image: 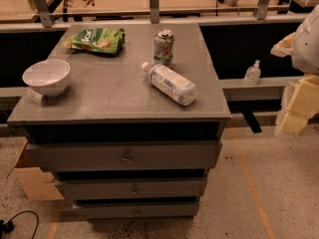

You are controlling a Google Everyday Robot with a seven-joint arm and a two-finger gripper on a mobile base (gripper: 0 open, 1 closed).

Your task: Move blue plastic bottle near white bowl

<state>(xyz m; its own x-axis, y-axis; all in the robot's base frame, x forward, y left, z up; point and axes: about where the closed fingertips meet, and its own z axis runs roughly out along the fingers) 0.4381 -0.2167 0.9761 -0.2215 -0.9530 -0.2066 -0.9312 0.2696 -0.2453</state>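
- My hand (298,106) hangs off to the 3 o'clock side of the tabletop (109,91), out past its right edge and touching nothing; it is wide open.
- The blue plastic bottle (169,83) lies on its side right of the tabletop's centre, at about 4 o'clock, with its white cap pointing toward 10 o'clock.
- The white bowl (46,76) stands upright at the 9 o'clock edge, well apart from the bottle.
- A green-and-silver drink can (163,47) stands upright just beyond the bottle's cap, at 12 o'clock from it.
- A green snack bag (95,39) lies flat toward the 11 o'clock corner.
- A small clear pump bottle (252,73) stands on a ledge beyond the tabletop's 3 o'clock side, between the tabletop and my hand.
- Under the tabletop are drawers (124,156), stacked one below another.
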